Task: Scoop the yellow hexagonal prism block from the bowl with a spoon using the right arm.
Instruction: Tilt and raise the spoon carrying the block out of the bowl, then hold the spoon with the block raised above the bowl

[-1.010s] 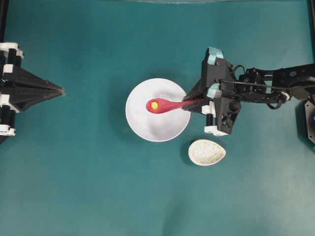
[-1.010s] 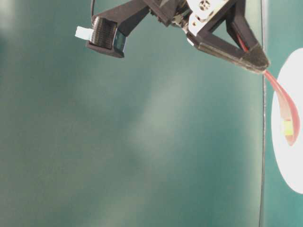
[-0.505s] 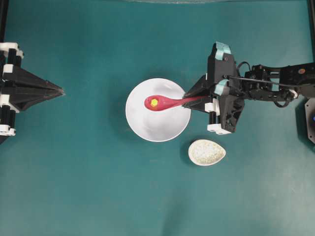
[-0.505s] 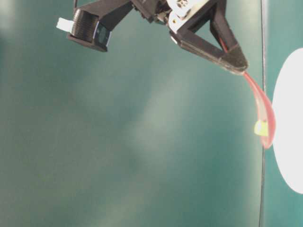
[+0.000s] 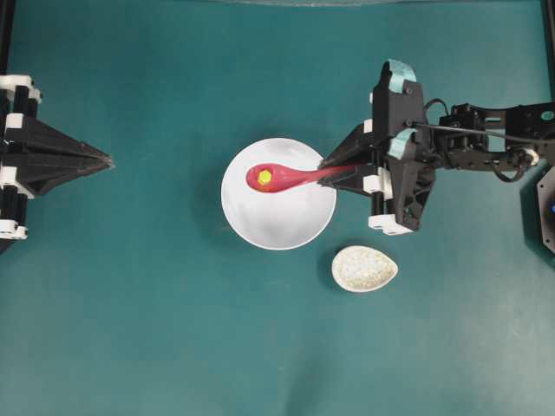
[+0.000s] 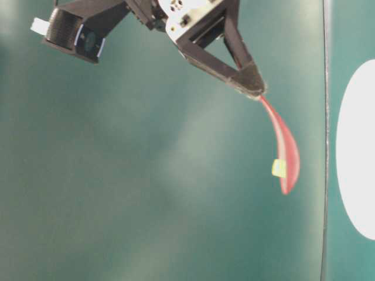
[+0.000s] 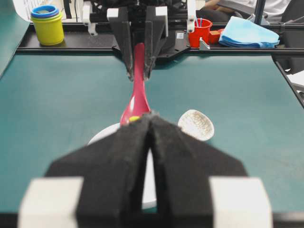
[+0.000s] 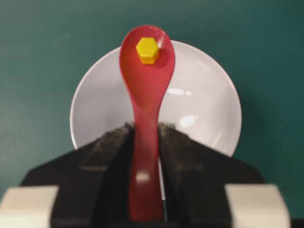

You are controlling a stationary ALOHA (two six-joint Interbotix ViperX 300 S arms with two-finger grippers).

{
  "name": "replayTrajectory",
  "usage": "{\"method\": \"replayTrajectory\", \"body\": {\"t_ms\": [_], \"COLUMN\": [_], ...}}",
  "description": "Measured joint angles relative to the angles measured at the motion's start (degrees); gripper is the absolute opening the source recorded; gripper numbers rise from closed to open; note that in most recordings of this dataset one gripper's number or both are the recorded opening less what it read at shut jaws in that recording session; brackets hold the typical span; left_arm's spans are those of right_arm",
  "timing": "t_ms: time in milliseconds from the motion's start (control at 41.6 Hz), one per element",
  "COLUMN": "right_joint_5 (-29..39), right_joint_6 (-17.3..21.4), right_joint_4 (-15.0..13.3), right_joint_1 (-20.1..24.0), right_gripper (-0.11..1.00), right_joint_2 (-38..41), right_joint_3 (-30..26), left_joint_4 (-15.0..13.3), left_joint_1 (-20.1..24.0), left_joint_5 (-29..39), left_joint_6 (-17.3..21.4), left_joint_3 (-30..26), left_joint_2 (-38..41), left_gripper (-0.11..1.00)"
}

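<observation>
A teal mat (image 5: 173,347) covers the table surface. In the left wrist view, a black rail (image 7: 57,42) borders the far edge at 12 o'clock. Along it stand stacked yellow and blue cups (image 7: 47,23) at 11 o'clock, a red cup (image 7: 201,32) and a folded blue cloth (image 7: 249,33) at 1 o'clock. Lighting is even.

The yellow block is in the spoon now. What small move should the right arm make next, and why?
Probably a slow, level lift a little higher, then hold. The yellow hexagonal block sits loose near the tip of the pink-red spoon, whose handle the right gripper clamps between its fingers. The table-level view shows the scoop clear of the white bowl, so any tilt could drop the block.
</observation>
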Motion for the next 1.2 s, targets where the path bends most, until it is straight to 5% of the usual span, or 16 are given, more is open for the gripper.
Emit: {"method": "replayTrajectory", "body": {"t_ms": [1202], "right_joint_5": [2.29], "right_joint_6": [0.00], "right_joint_4": [0.00], "right_joint_1": [-0.26], "right_gripper": [0.24], "right_joint_2": [-4.39], "right_joint_3": [0.00], "left_joint_4": [0.00], "left_joint_1": [0.00], "left_joint_5": [0.00], "left_joint_6": [-1.05], "left_joint_3": [0.00], "left_joint_2": [0.00], "left_gripper": [0.00]}}
